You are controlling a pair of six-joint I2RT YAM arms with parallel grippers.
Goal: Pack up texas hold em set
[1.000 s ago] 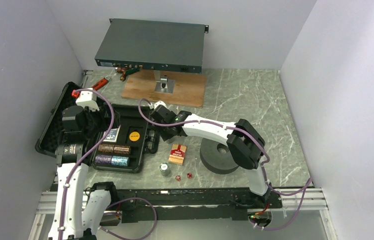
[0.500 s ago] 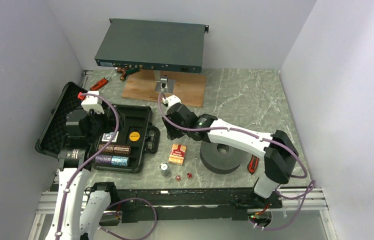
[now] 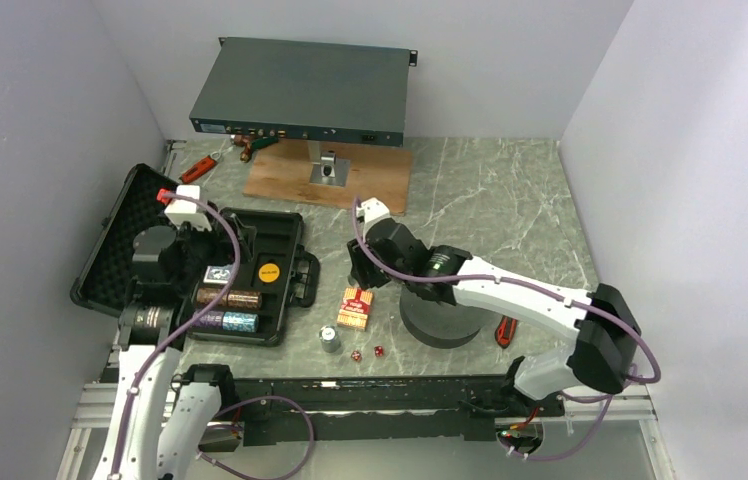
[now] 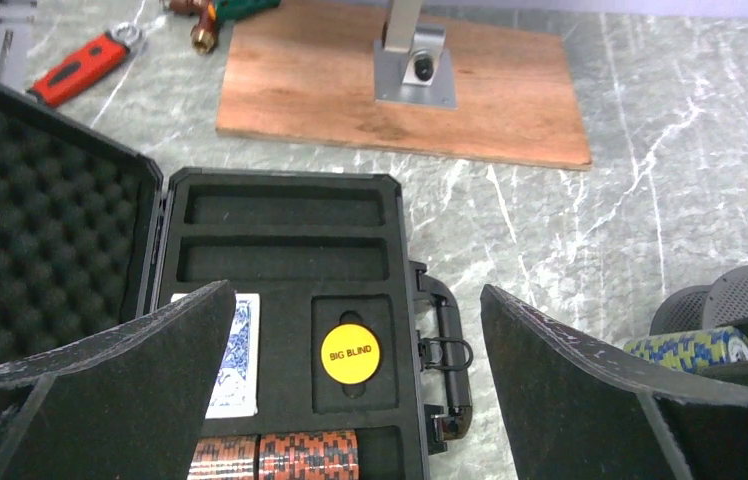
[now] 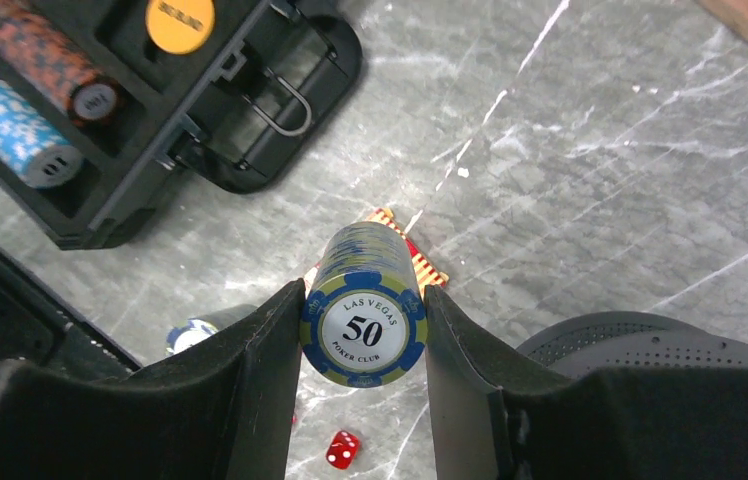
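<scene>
The black briefcase (image 3: 295, 240) lies open at the left, its foam lid (image 3: 110, 250) folded back. Its tray holds the yellow disc (image 4: 350, 353), a blue-backed card deck (image 4: 235, 355) and chip stacks (image 3: 230, 298). My left gripper (image 4: 355, 300) hangs open above the tray, holding nothing. Right of the case handle, my right gripper (image 5: 363, 295) is shut on a blue-and-yellow chip stack (image 5: 363, 330) above the table. Below it lie a red card box (image 3: 355, 307), a short chip stack (image 3: 330, 340) and two red dice (image 3: 357, 355).
A dark grey foam ring (image 3: 440, 315) sits under my right forearm, with a red-handled tool (image 3: 505, 330) beside it. The grey rack-mount box (image 3: 300, 92) stands on a post over a wooden board (image 3: 370, 185) at the back. Red tools (image 3: 200, 167) lie at the back left.
My right arm has risen and moved a little right, lifting the chip stack higher above the table. The left arm has shifted slightly.
</scene>
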